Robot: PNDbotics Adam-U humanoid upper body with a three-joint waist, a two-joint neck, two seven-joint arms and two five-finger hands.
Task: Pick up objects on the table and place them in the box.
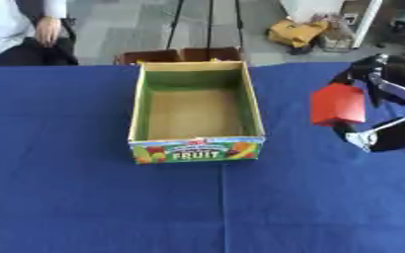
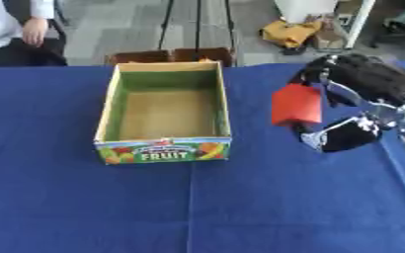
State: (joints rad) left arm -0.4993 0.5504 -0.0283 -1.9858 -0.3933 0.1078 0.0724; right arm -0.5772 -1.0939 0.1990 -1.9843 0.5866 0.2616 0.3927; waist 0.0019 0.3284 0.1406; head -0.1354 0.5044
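Right now the right hand [image 2: 348, 106] is clamped around a red block [image 2: 296, 105], lifted above the blue tabletop [image 2: 240, 207] just right of the empty fruit box [image 2: 164, 148]. Carrying seems underway; next it likely needs moving left over the box, then letting go.

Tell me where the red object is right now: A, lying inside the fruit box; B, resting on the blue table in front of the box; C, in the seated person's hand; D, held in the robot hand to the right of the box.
D: the red object sits in the grip of the right robot hand, off to the right of the fruit box, whose inside shows only bare cardboard.
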